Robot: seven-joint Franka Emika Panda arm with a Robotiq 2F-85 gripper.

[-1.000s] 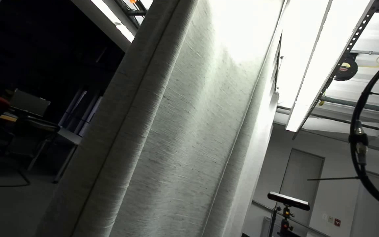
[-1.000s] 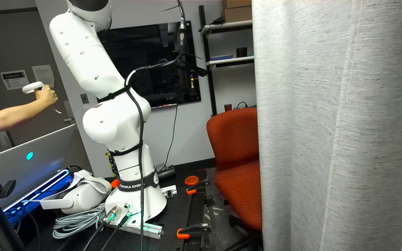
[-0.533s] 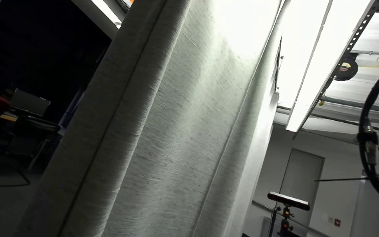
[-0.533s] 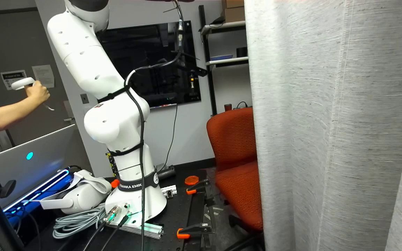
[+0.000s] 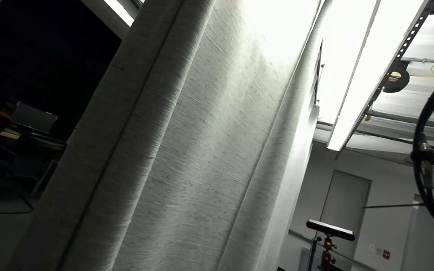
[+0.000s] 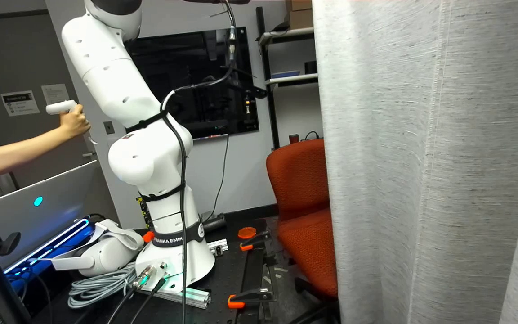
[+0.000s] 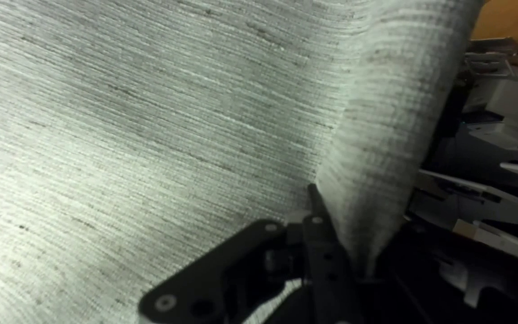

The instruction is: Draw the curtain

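In an exterior view, the white Franka Emika Panda arm (image 6: pixel 149 153) stands upright on a black surface (image 6: pixel 225 274), its lower links rising almost straight to a bulky rounded joint. From there the next link leans up toward the picture's left, meeting a dark-capped joint at the top edge, where most of the arm beyond is cut off. A black cable (image 6: pixel 183 166), strapped to the links, arcs away from the arm and climbs out of the frame.

The curtain (image 5: pixel 202 169) hangs in long folds in both exterior views, partly covering an orange-red office chair (image 6: pixel 304 180). In the wrist view, the gripper (image 7: pixel 364 220) is at a vertical fold of the curtain, its fingers closed on the bunched cloth, apart only by the fabric pinched between them.

A person's hand (image 6: pixel 75 122), arm stretched in from the picture's left edge, grips a white controller (image 6: pixel 60 107).
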